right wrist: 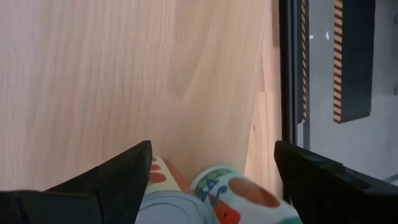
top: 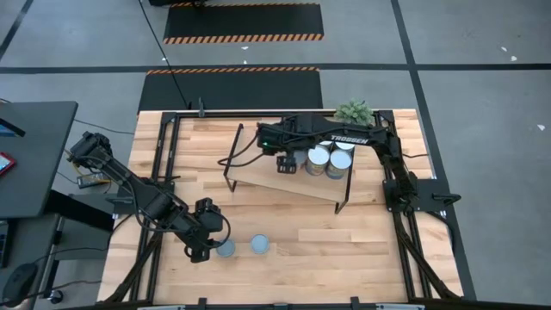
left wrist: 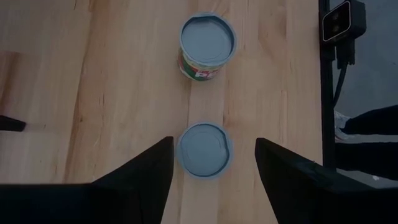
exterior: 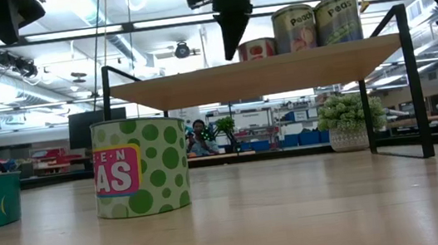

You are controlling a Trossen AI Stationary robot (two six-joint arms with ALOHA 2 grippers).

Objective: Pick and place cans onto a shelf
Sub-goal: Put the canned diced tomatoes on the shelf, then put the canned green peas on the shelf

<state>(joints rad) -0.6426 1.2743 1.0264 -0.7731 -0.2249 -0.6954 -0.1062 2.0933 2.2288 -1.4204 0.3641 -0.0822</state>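
Two cans with grey-blue tops stand on the table near its front edge. My left gripper [left wrist: 214,149] is open above the left one [left wrist: 204,151] [top: 225,248], a finger on either side, a gap showing at each. The other can [left wrist: 208,46] [top: 260,245] has a green dotted label [exterior: 141,167]. The shelf [top: 275,185] [exterior: 263,71] bears several cans at its right end [top: 330,160] [exterior: 316,23]. My right gripper [top: 288,162] [right wrist: 213,162] points down over the shelf, fingers wide apart. A colourful can [right wrist: 211,193] shows between them, and a short red can [exterior: 258,48] beside them. My left gripper touches nothing. My right gripper has the colourful can far back between its spread fingers, coming from above. The can's sides run behind the fingers, so I cannot tell whether they touch it or how it sits on the shelf.
A small potted plant [top: 355,112] [exterior: 348,115] stands at the table's far right corner. Black frame rails [top: 164,172] run along the table's left and right sides. Bare shelf board lies left of my right gripper [right wrist: 124,81], and bare tabletop lies between the shelf and the front cans.
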